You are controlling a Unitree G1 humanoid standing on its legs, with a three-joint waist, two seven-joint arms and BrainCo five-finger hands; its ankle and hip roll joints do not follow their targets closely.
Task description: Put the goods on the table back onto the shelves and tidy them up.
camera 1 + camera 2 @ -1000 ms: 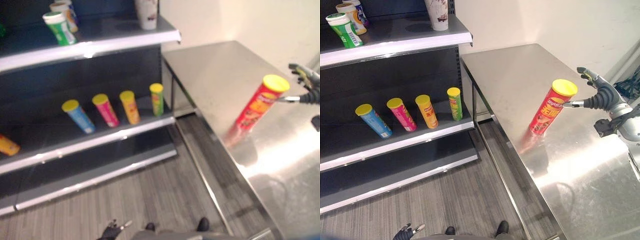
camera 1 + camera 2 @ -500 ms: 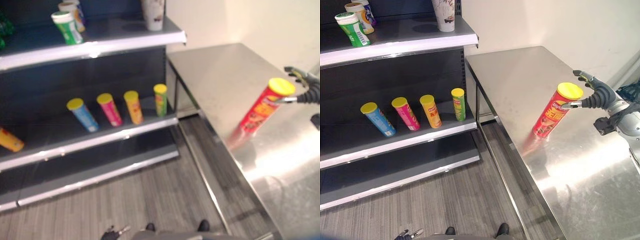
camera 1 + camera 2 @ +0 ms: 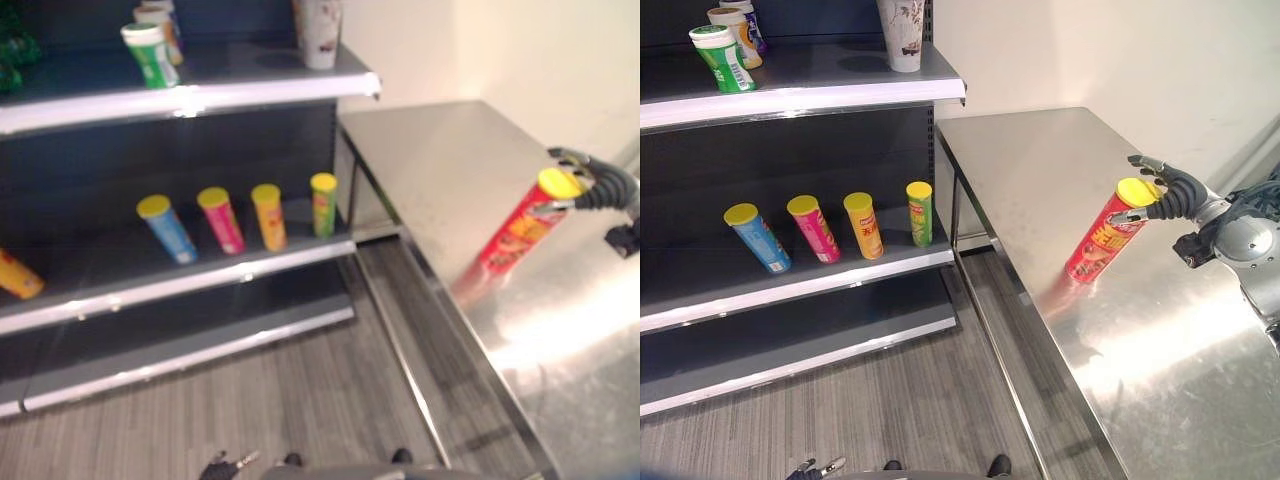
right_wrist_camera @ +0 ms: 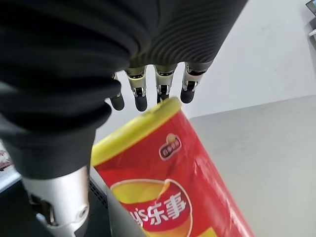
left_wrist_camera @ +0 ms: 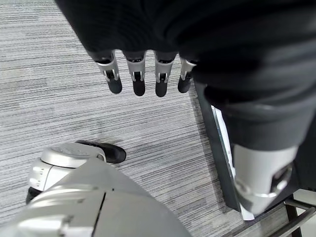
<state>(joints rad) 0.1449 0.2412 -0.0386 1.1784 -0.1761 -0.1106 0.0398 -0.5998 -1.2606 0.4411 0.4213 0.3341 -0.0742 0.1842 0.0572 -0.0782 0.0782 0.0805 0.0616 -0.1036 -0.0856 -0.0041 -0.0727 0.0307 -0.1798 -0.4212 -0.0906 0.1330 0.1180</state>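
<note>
Since the red chip can (image 3: 1106, 240) standing on the steel table (image 3: 1040, 170) is judged light, stiff-walled, smooth and easily toppled, with the right hand (image 3: 1175, 195) loosely spread around its yellow lid (image 4: 133, 129) and nothing gripped, a mid-body hold is advised.

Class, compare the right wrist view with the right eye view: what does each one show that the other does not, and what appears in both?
Right wrist view alone: a close look at the label on the red can.

Right eye view alone: most of the shelves, with four yellow-lidded cans on the middle one, cups above, and the grey floor.

Both: the right hand, fingers open around the red can's yellow lid, the steel table, and part of the shelves.
</note>
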